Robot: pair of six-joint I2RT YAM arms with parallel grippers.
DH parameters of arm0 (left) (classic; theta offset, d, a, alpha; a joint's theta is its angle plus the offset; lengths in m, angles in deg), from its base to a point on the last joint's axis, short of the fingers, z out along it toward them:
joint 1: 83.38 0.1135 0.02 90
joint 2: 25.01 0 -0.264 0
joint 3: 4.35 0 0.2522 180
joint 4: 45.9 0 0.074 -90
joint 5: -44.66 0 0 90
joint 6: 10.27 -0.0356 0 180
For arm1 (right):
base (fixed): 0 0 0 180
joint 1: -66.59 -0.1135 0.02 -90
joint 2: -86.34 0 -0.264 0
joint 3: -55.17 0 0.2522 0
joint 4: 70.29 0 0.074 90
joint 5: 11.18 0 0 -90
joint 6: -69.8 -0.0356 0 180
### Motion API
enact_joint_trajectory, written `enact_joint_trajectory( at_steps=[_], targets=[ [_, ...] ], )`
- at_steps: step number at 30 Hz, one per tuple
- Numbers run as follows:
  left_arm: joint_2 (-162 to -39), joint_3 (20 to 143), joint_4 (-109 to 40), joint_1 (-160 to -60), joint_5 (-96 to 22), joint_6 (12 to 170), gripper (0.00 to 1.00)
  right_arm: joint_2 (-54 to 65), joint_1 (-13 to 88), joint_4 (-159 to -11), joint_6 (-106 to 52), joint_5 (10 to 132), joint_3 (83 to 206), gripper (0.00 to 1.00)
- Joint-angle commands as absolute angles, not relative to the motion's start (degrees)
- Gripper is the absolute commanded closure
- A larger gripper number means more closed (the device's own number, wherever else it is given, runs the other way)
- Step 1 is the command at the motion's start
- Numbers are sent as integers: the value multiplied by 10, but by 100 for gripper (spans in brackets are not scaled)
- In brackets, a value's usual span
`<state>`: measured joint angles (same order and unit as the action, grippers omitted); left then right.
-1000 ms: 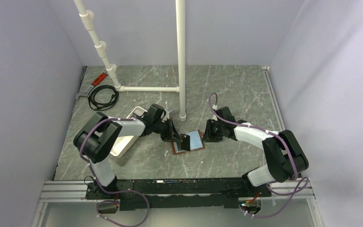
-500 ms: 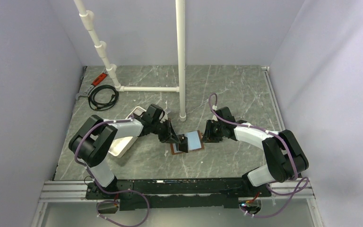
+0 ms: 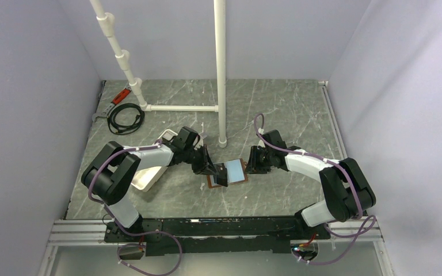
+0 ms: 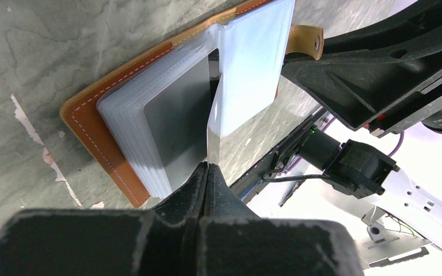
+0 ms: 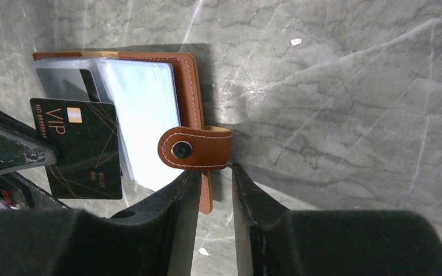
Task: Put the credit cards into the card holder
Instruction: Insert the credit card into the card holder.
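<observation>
The card holder (image 3: 237,172) lies open on the table, brown leather with clear plastic sleeves (image 4: 253,63). My left gripper (image 3: 217,172) is shut on a black credit card with gold "VIP" lettering (image 5: 83,149). It holds the card on edge (image 4: 212,138) over the holder's left half, at the sleeves. A grey card face (image 4: 175,129) shows inside a sleeve. My right gripper (image 3: 250,163) is narrowly open. Its fingers (image 5: 178,195) straddle the holder's right edge just below the snap strap (image 5: 195,148), with a gap on the right side.
A white tray (image 3: 149,172) lies under the left arm. A white upright pipe (image 3: 220,69) stands just behind the holder, with a branch pipe (image 3: 178,108) along the table. A black cable (image 3: 124,118) and a red tool (image 3: 121,95) lie at the back left.
My left gripper has shifted a little left with the black card, closer onto the holder's sleeves. The right gripper and the holder have not moved.
</observation>
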<state>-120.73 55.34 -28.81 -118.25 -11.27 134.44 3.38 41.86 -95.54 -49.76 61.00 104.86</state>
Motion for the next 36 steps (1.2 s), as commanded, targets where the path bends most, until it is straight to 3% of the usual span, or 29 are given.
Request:
enact_joint_trajectory(
  at_steps=[1,36],
  targets=[
    [-1203,554,-281,-1183,-121,1333,100,34,417,-993,-479,613,1035,70],
    [-1276,574,-402,-1169,-65,1325,100,53,419,-1001,-480,605,1036,66]
  ],
)
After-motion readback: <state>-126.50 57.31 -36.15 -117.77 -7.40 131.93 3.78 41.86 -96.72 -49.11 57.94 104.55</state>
